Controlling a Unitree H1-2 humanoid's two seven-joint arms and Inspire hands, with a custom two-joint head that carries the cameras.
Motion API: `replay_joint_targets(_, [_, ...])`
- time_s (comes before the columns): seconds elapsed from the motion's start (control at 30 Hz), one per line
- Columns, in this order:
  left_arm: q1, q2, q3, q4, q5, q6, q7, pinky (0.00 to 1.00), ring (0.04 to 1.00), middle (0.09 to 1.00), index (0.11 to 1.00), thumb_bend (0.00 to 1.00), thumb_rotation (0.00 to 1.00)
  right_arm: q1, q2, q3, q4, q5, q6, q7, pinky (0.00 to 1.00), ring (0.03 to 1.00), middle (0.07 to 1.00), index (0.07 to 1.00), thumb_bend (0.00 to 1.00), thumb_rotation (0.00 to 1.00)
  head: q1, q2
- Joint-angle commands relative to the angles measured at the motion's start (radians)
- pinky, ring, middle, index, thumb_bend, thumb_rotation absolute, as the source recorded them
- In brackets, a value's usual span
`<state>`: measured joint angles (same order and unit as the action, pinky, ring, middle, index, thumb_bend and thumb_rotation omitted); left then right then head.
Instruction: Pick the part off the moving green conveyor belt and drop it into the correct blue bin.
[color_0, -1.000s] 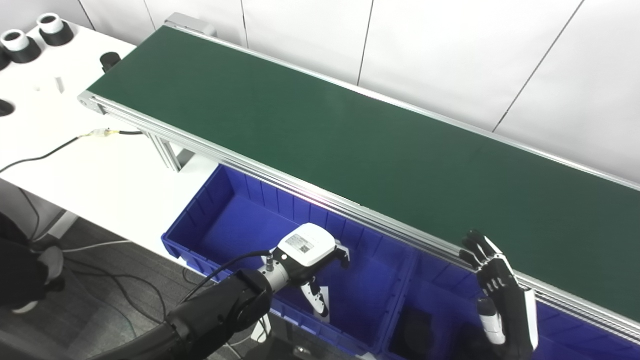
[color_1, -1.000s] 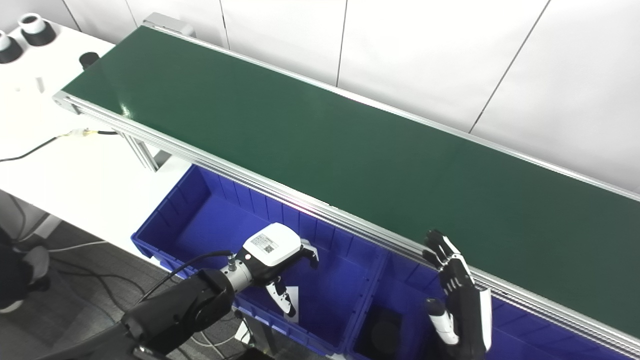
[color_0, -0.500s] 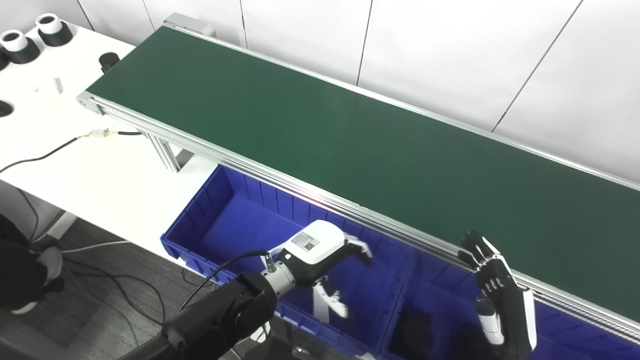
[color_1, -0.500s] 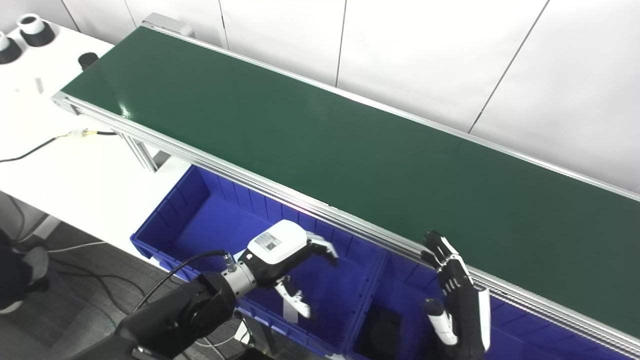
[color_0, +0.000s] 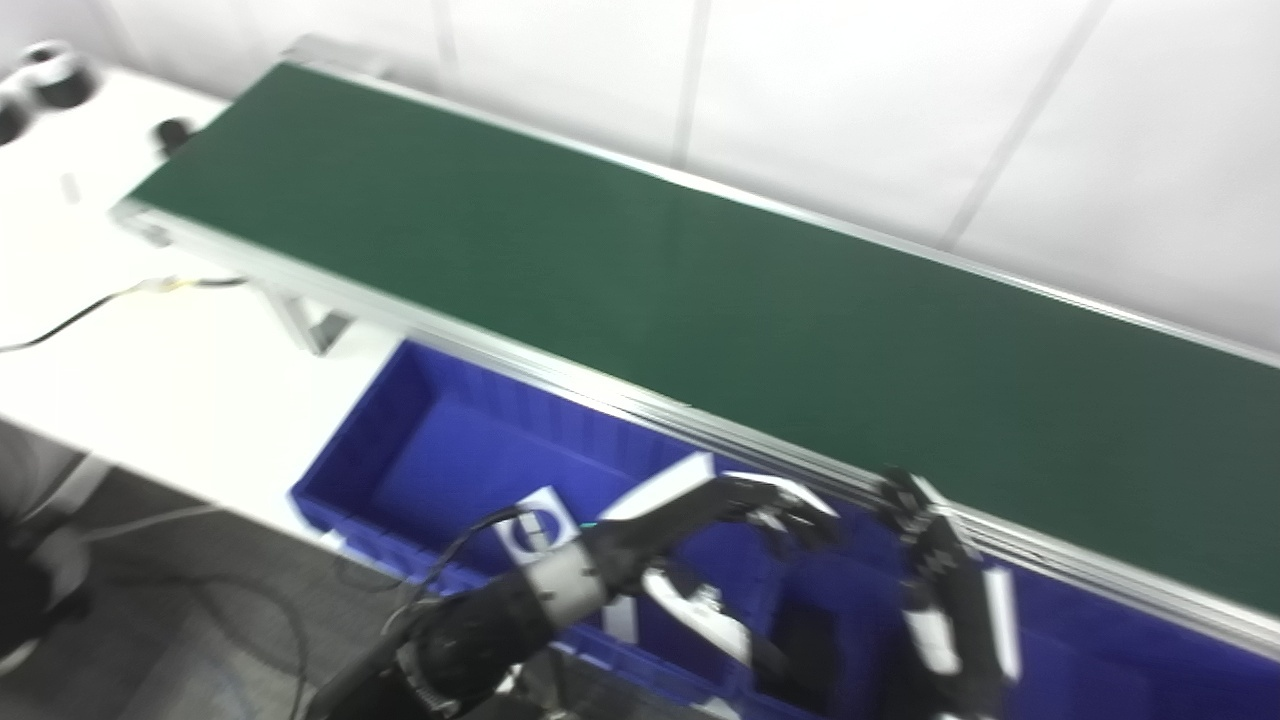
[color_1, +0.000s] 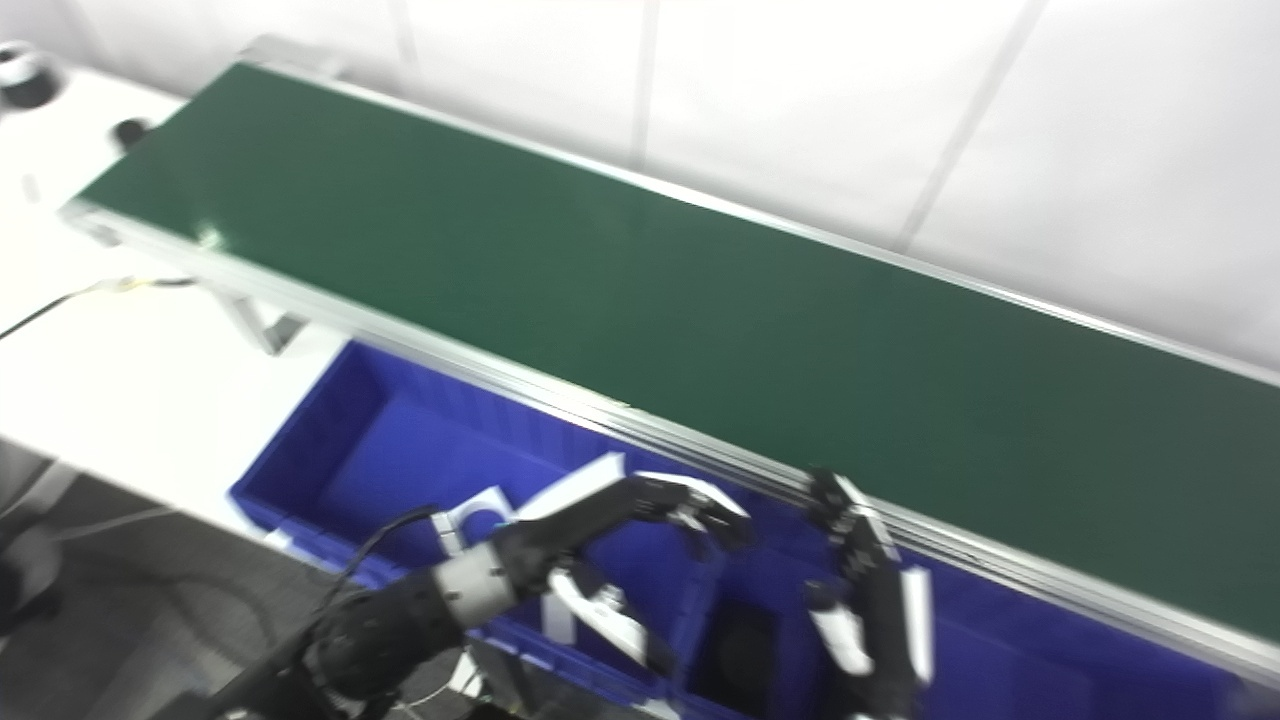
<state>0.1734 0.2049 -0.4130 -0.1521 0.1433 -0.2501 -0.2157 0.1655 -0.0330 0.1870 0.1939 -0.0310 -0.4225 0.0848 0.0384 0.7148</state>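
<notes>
Since a second ago your left hand (color_0: 700, 515) has stretched, fingers apart and empty, toward 2 o'clock over the blue plastic bin (color_0: 400, 470); right hand (color_0: 950, 600) splayed, empty; no part on the long green conveyor belt (color_0: 700, 300)—hold both near its rail.

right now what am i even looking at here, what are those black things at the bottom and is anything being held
These are two pictures from cameras side by side on a humanoid robot's head, so both show the same scene. The black things are its two hands: the left hand reaches out over the blue bins, fingers spread, and the right hand stands open near the belt's edge. Neither holds anything. The long green strip is a conveyor belt, bare of parts in these views. The pictures are blurred, so small details are hard to tell.
</notes>
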Motion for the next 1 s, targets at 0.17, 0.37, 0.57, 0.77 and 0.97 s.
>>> replay_joint_targets(0.17, [-0.034, -0.05, 0.052, 0.186, 0.012, -0.22, 0.11, 0.77, 0.845, 0.868, 0.83, 0.93, 0.78, -0.033, 0.08, 0.032, 0.06, -0.051, -0.047, -0.134, 0.86, 0.867, 0.881, 0.892, 0.88, 0.92, -0.167, -0.064])
replay_joint_targets(0.37, [-0.052, -0.024, 0.036, 0.219, 0.002, -0.22, 0.169, 0.81, 0.883, 0.904, 0.887, 0.95, 0.8, -0.049, 0.096, 0.082, 0.096, -0.067, -0.047, -0.203, 0.88, 0.88, 0.894, 0.902, 0.88, 0.94, -0.257, -0.084])
replay_joint_targets(0.57, [-0.05, 0.007, 0.018, 0.229, -0.033, -0.22, 0.165, 0.82, 0.889, 0.905, 0.891, 0.94, 0.76, -0.063, 0.101, 0.129, 0.119, -0.071, -0.047, -0.255, 0.87, 0.881, 0.9, 0.902, 0.89, 0.94, -0.294, -0.098])
replay_joint_targets(0.77, [-0.048, 0.028, -0.005, 0.235, -0.031, -0.22, 0.177, 0.81, 0.881, 0.9, 0.891, 0.94, 0.76, -0.067, 0.093, 0.157, 0.127, -0.072, -0.047, -0.29, 0.87, 0.877, 0.897, 0.896, 0.88, 0.93, -0.3, -0.114])
replay_joint_targets(0.97, [-0.049, 0.049, -0.011, 0.245, -0.04, -0.22, 0.174, 0.77, 0.866, 0.901, 0.897, 0.96, 0.78, -0.076, 0.092, 0.187, 0.145, -0.078, -0.047, -0.322, 0.84, 0.876, 0.89, 0.89, 0.89, 0.94, -0.357, -0.134])
